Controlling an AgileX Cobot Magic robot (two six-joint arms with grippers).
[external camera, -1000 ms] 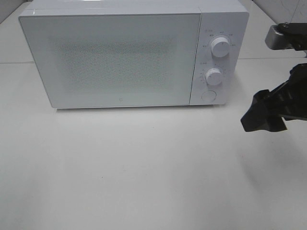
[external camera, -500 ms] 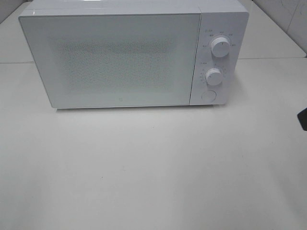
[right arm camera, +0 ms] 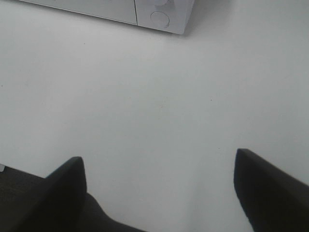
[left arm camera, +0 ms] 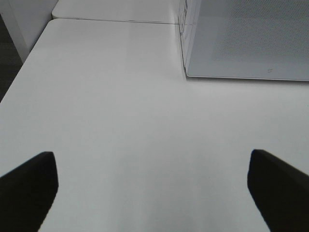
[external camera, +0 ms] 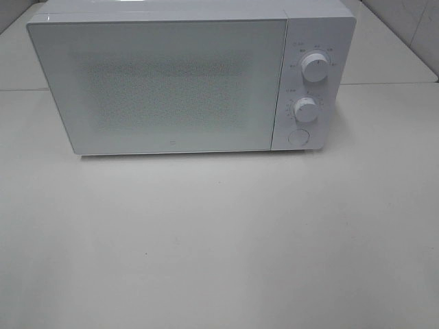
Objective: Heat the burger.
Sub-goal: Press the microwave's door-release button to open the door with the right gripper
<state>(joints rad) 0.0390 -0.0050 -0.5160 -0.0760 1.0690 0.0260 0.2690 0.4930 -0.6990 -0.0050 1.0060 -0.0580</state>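
The burger is out of view in every frame. A white microwave (external camera: 171, 75) stands at the back of the table with its door shut; its frosted door hides the inside. Neither arm shows in the exterior high view. My left gripper (left arm camera: 152, 186) hangs open over bare white table, off the microwave's (left arm camera: 246, 38) left front corner, with nothing between its black fingers (left arm camera: 29, 186). Open too is my right gripper (right arm camera: 157, 191), over bare table in front of the microwave's round door button (right arm camera: 160, 18).
Two white knobs (external camera: 314, 66) (external camera: 306, 110) and a round button (external camera: 298, 136) sit on the microwave's right panel. The white table (external camera: 219, 240) stretches in front. Its left edge (left arm camera: 19, 72) drops to a dark floor in the left wrist view.
The right arm has drawn back out of the exterior high view on the right side. The microwave has not moved.
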